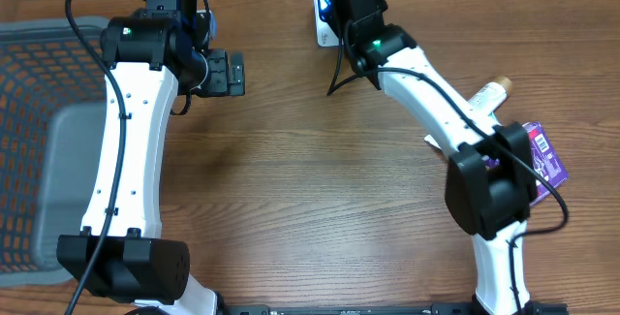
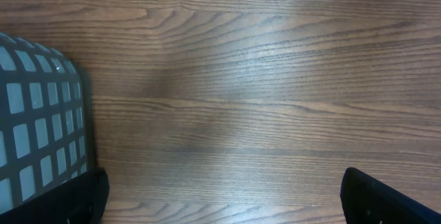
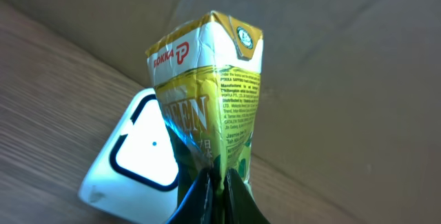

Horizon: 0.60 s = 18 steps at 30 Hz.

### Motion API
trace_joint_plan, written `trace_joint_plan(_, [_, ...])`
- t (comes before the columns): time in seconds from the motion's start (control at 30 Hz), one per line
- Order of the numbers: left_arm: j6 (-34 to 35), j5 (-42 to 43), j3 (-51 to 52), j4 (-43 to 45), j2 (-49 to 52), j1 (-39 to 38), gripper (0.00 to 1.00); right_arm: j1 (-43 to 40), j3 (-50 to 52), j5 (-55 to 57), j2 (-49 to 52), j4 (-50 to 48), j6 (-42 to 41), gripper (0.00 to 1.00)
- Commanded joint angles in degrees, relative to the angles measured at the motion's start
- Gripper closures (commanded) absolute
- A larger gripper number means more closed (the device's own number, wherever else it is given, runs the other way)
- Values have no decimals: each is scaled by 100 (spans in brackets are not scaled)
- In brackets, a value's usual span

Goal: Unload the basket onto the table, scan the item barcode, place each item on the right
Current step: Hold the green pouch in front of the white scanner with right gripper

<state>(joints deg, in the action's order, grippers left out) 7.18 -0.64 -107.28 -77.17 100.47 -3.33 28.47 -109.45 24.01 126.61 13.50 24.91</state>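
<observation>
Overhead view: the surface is a brown wood-grain table (image 1: 320,179), matte with darker streaks. A grey plastic mesh basket (image 1: 39,92) occupies the left edge. On the right edge lie a purple printed box (image 1: 548,156) and, just beyond it, a pale item with a tan cap (image 1: 491,91), partly hidden by the arm. The left gripper (image 1: 225,73), black on a white arm, hangs above bare wood at the far left with its jaws spread. The right arm (image 1: 426,87) reaches to the far centre, over a white scanner (image 1: 319,16) showing a blue glow. Left wrist view: fine straight grain, a rounded corner of the basket lattice at the left, and the two black fingertips (image 2: 83,198) standing wide apart at the near edge, holding nothing. Right wrist view: the right gripper (image 3: 218,195) is pressed together on the lower end of a yellow-green drink carton (image 3: 210,79), creased and dented, with red lettering and fine print on its side. The carton is held tilted in the air above the scanner, a rounded white housing with a dark-bordered window. A brown cardboard wall (image 3: 331,58) stands behind.
</observation>
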Motion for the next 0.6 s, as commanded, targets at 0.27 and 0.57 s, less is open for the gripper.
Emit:
trace_joint_plan(0.27, [76,61,-2,2,-4,22,0,31,-155,-181,446,-1014,1314,96])
trace_joint_plan(0.57, [74,61,-2,2,-4,22,0,249,-153,-420,566,-1040,2457,96])
